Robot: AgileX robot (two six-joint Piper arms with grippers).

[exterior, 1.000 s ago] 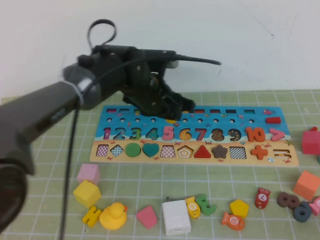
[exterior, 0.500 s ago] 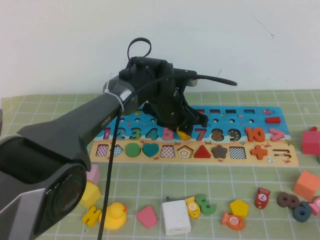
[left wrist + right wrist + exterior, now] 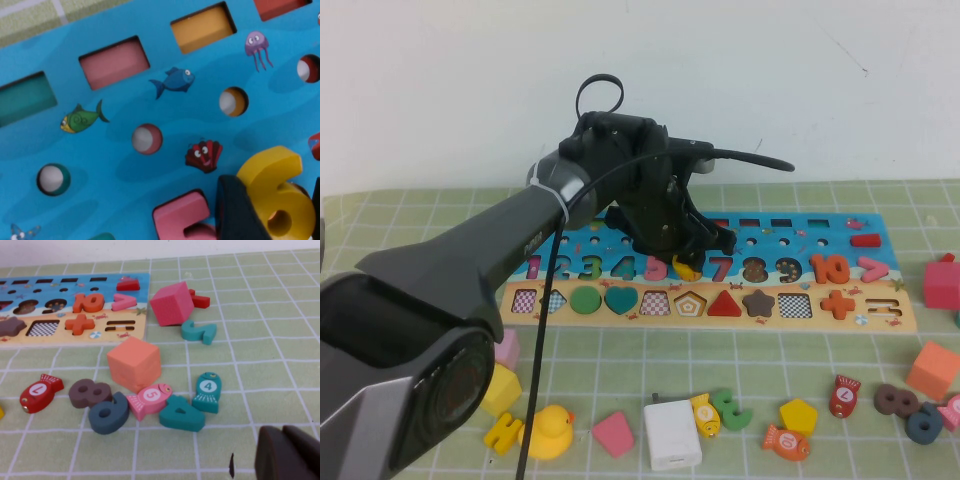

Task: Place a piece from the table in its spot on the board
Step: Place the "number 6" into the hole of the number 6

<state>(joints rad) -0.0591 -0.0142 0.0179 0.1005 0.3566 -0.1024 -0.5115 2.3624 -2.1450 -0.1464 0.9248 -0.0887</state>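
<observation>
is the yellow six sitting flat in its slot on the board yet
Not yet. The yellow 6 is tilted, held in the left gripper over the board. Its slot is hidden. The right gripper hangs over the table.

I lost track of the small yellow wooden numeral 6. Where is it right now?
The yellow wooden 6 is held in the left end effector over the blue puzzle board's numeral row, between the pink 5 and red 7.

The high view looks down across the tabletop (image 3: 740, 350); the left wrist view sits close above the board (image 3: 125, 145) beside its claw (image 3: 270, 210), the right wrist view low nearby.
</observation>
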